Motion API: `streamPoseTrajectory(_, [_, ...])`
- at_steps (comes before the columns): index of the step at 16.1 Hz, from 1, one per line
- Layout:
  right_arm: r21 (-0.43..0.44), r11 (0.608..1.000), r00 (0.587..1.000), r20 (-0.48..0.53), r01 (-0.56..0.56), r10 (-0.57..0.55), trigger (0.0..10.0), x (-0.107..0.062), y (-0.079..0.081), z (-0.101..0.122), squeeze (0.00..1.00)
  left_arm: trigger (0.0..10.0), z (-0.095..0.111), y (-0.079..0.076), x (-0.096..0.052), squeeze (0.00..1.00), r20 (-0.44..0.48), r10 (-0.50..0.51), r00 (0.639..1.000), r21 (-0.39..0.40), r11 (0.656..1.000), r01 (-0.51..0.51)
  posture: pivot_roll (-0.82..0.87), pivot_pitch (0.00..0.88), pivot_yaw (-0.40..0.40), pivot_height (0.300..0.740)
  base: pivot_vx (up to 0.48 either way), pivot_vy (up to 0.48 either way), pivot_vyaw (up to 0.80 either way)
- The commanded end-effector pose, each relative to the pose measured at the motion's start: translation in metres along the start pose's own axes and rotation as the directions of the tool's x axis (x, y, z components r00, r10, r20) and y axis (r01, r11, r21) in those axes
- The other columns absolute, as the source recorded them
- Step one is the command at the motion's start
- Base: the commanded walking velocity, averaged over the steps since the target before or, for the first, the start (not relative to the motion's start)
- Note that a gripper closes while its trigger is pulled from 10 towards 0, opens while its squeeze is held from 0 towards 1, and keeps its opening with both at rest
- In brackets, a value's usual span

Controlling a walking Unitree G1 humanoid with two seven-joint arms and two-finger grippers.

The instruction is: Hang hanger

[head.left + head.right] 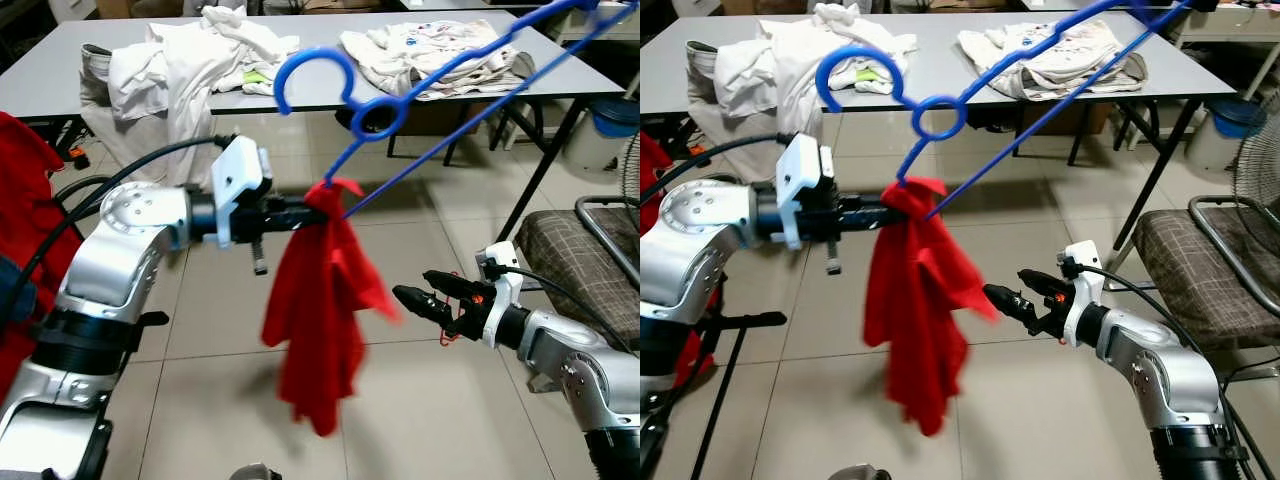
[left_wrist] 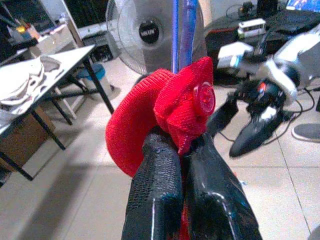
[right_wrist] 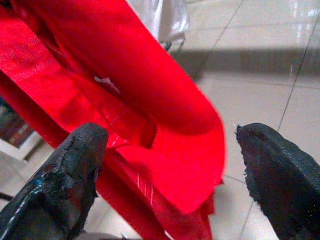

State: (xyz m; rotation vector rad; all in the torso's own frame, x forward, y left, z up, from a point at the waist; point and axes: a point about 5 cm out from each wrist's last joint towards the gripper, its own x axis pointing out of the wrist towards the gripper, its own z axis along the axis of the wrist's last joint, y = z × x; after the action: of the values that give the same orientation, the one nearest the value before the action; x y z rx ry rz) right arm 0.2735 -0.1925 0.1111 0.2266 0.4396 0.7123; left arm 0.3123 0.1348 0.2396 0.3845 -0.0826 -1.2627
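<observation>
- We find the left gripper held out level at mid-height, its two black fingers pressed together on a bunched fold of the red garment; the left wrist view shows a red button on that fold just above the fingertips.
- The blue hanger stands tilted above the left gripper. Its lower end meets the gripped fold, its hook curls up to the robot's left, and its two long bars run up and away to the robot's right.
- The red garment hangs slack from the grip point, clear of the tiled floor. We cannot tell whether the gripper also holds the hanger itself or only the cloth.
- The right gripper is lower and to the right, pointing toward the hanging cloth, near it. In the right wrist view its fingers stand well apart, with the red cloth in front of the gap; we cannot confirm contact.
- Behind stands a grey table carrying heaps of white clothing, one draping over its near edge.
- As to containers, a blue-lidded bucket sits on the floor at far right; its contents are hidden.
- A chair with a plaid seat stands to the right, and a floor fan appears in the left wrist view.
</observation>
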Motion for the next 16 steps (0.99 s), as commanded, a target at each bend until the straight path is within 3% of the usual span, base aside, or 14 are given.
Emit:
streamPoseTrajectory(1, [0.006,0.998,0.997,-0.047,0.059,-0.059,10.0,0.002,-0.007,-0.006,1.0,0.0,0.02,0.0,0.003,0.0,0.073,-0.015,0.997,0.031,0.999,0.013,0.04,0.073,0.003,0.74,0.0,0.0,0.0])
streamPoseTrajectory(2, [0.02,0.996,0.995,-0.041,0.092,-0.091,10.0,0.004,-0.012,-0.007,1.0,0.0,0.027,-0.003,0.004,0.0,0.105,-0.044,0.993,0.026,0.999,0.042,0.04,0.073,0.001,0.74,0.0,0.0,0.0])
streamPoseTrajectory(4, [0.132,0.987,0.995,0.039,0.09,-0.096,10.0,0.007,-0.014,-0.001,1.0,0.0,0.035,-0.007,0.005,0.0,0.123,-0.077,0.989,0.039,0.997,0.073,0.04,0.075,-0.003,0.74,0.0,0.0,0.0])
streamPoseTrajectory(5, [0.194,0.978,0.994,0.072,0.07,-0.086,10.0,0.008,-0.014,0.002,0.05,0.0,0.038,-0.007,0.006,0.0,0.132,-0.085,0.988,0.044,0.996,0.08,0.05,0.074,-0.006,0.74,0.0,0.0,0.0])
streamPoseTrajectory(6, [0.256,0.966,0.993,0.096,0.04,-0.066,10.0,0.009,-0.012,0.003,0.0,0.0,0.041,-0.009,0.007,0.0,0.146,-0.098,0.984,0.049,0.995,0.091,0.05,0.076,-0.009,0.74,0.0,0.0,0.0])
streamPoseTrajectory(8, [0.341,0.94,0.995,0.095,-0.019,-0.014,10.0,0.01,-0.008,-0.001,0.0,0.0,0.047,-0.012,0.009,0.0,0.166,-0.118,0.979,0.053,0.992,0.111,0.05,0.08,-0.012,0.74,0.0,0.0,0.0])
streamPoseTrajectory(9, [0.38,0.924,0.998,0.052,-0.039,0.02,10.0,0.01,-0.006,-0.012,0.0,0.0,0.052,-0.012,0.009,0.0,0.183,-0.123,0.975,0.063,0.992,0.113,0.05,0.083,-0.013,0.74,0.0,0.0,0.0])
streamPoseTrajectory(13, [0.376,0.926,0.996,-0.088,0.036,-0.003,10.0,0.012,-0.011,-0.037,0.0,0.0,0.067,-0.011,0.007,0.0,0.25,-0.146,0.957,0.074,0.989,0.131,0.05,0.089,-0.015,0.74,0.0,0.0,0.0])
streamPoseTrajectory(16, [0.397,0.918,0.999,-0.031,0.005,0.008,10.0,0.015,-0.011,-0.026,0.0,0.0,0.072,-0.018,0.004,0.0,0.26,-0.22,0.94,0.073,0.975,0.209,0.05,0.09,-0.016,0.74,0.0,0.0,0.0])
